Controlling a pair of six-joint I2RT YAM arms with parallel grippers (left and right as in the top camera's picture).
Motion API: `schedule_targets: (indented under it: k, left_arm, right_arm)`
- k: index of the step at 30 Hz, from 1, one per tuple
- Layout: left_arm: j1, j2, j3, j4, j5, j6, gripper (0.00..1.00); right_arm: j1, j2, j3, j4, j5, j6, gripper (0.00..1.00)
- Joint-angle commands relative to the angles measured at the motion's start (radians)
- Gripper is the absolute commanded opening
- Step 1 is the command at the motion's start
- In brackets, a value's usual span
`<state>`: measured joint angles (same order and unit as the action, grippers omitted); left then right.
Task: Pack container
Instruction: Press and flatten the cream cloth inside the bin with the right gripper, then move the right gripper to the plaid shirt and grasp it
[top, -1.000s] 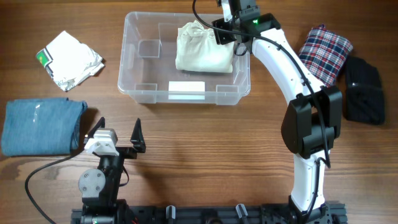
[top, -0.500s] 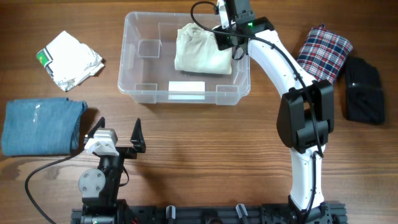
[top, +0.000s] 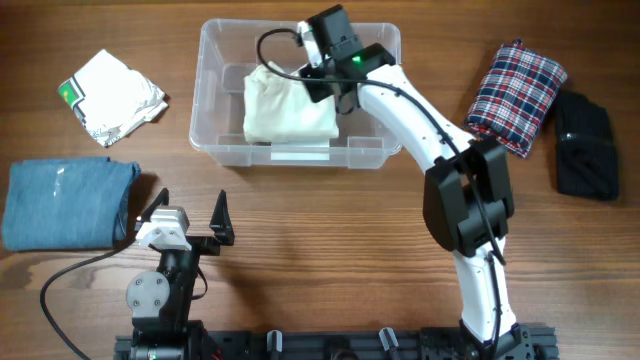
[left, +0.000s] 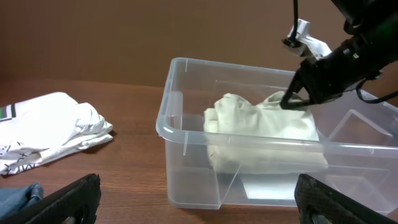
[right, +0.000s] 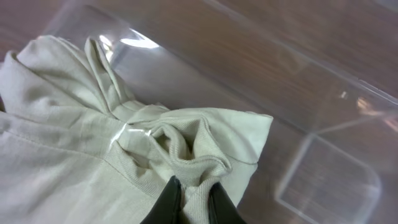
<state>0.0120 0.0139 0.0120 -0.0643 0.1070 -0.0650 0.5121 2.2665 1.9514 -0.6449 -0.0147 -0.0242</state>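
Cream cloth (top: 288, 108) lay in the clear container (top: 197, 110), pinched by the right gripper (right: 189, 190); the left gripper (top: 188, 210) sat spread wide.

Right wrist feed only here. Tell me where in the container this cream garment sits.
Observer: Overhead, the cream garment lies toward the left end of the container; the right end is bare.
Operator: Report the other arm.
Observer: The left gripper is open, down by its base, outside the container.
Operator: List what's unpacked.
Observer: On the table: a blue folded cloth and a white printed garment to the left, a plaid cloth and a black cloth to the right.
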Motion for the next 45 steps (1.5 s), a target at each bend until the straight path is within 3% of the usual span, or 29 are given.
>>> schedule_targets:
  k: [1,6,15,35,36,37,38,39,45]
  left_arm:
    - [-0.006,-0.007,-0.006,-0.003,0.012,-0.003,1.0]
    - [-0.006,-0.007,-0.006,-0.003,0.012,-0.003,1.0]
    - [-0.006,-0.007,-0.006,-0.003,0.012,-0.003,1.0]
    - [-0.006,-0.007,-0.006,-0.003,0.012,-0.003,1.0]
    - [-0.006,-0.007,-0.006,-0.003,0.012,-0.003,1.0]
    - [-0.006,-0.007,-0.006,-0.003,0.012,-0.003,1.0]
    - [-0.006,-0.007,-0.006,-0.003,0.012,-0.003,1.0]
    - [-0.006,-0.007,-0.006,-0.003,0.012,-0.003,1.0]
    - [-0.006,-0.007,-0.006,-0.003,0.012,-0.003,1.0]
  right_arm:
    - [0.027,0.019,0.005,0.016,-0.037,0.001,0.04]
    - [0.069,0.019,0.005,0.052,-0.039,0.009,0.04]
    - [0.074,0.019,0.005,-0.011,-0.053,0.302,0.04]
    - [0.074,0.019,0.005,-0.057,-0.167,0.219,0.05]
    - [0.074,0.019,0.005,-0.054,-0.166,0.206,0.23]
    - [0.074,0.019,0.005,-0.051,-0.167,0.198,0.64]
    - [0.074,0.019,0.006,-0.045,-0.167,0.165,0.92]
    - [0.074,0.019,0.014,-0.043,-0.167,0.143,1.0]
    - [0.069,-0.06,0.111,-0.08,-0.159,0.011,1.0]
